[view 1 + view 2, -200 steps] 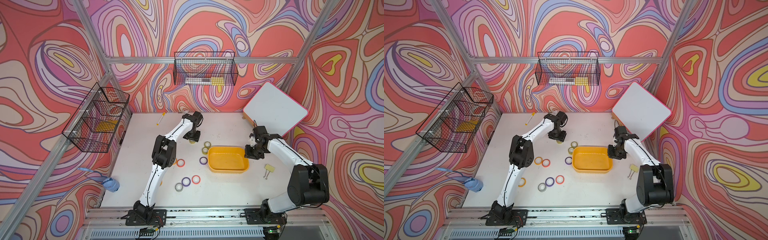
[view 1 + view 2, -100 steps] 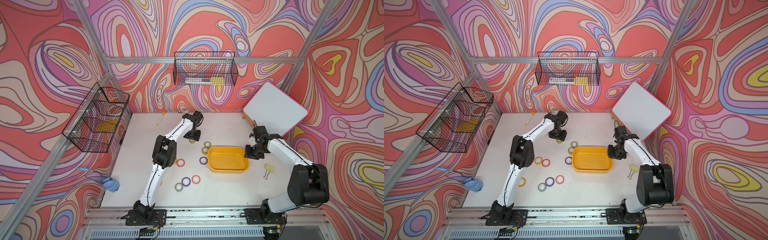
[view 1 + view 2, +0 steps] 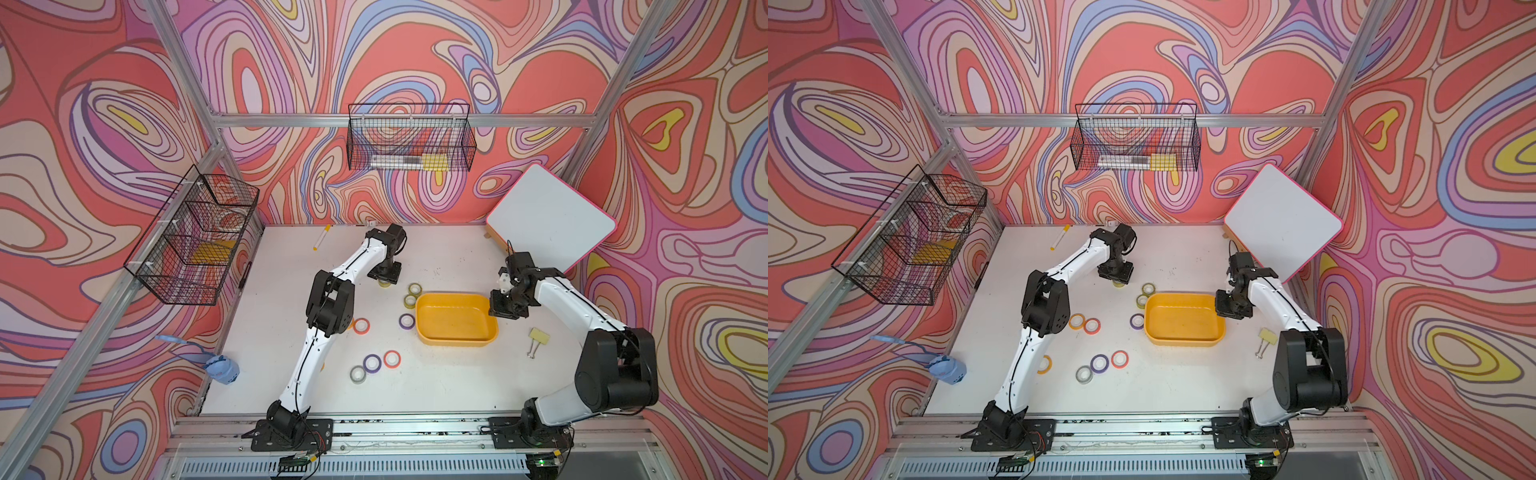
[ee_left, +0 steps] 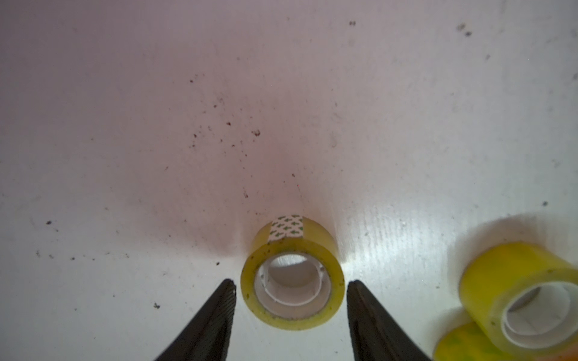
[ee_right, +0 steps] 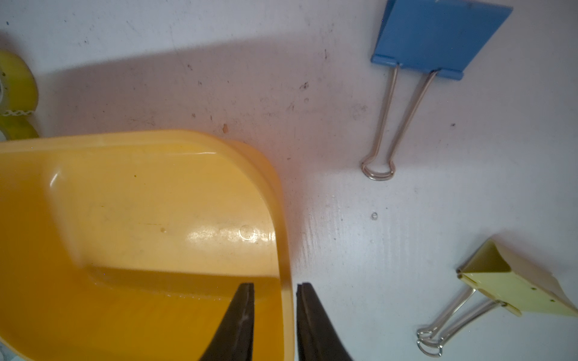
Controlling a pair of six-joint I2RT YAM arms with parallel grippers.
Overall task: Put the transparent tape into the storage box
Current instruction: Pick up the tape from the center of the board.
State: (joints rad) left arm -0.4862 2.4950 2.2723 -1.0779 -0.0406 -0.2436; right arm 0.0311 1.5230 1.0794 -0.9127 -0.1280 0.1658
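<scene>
The left gripper (image 4: 291, 282) stands released, its jaws astride the transparent tape (image 4: 300, 247). The roll lies flat on the table (image 4: 156, 125) between them with a sliver of table showing at each side, so nothing is grasped yet. Two more yellowish rolls (image 4: 513, 297) lie just outside one jaw, toward the storage box (image 3: 457, 343). Its floor is bare in both top views, so I judge that gripping, carrying and dropping are all still to do. The right gripper (image 5: 274, 284) straddles the box's end wall, one jaw inside and one outside; whether they pinch it I cannot tell. Only the left wrist view shows the gaps beside the roll, which the gripper nearly hides in the top views. Only the right wrist view shows a blue binder clip (image 5: 438, 37) beyond the outer jaw.
</scene>
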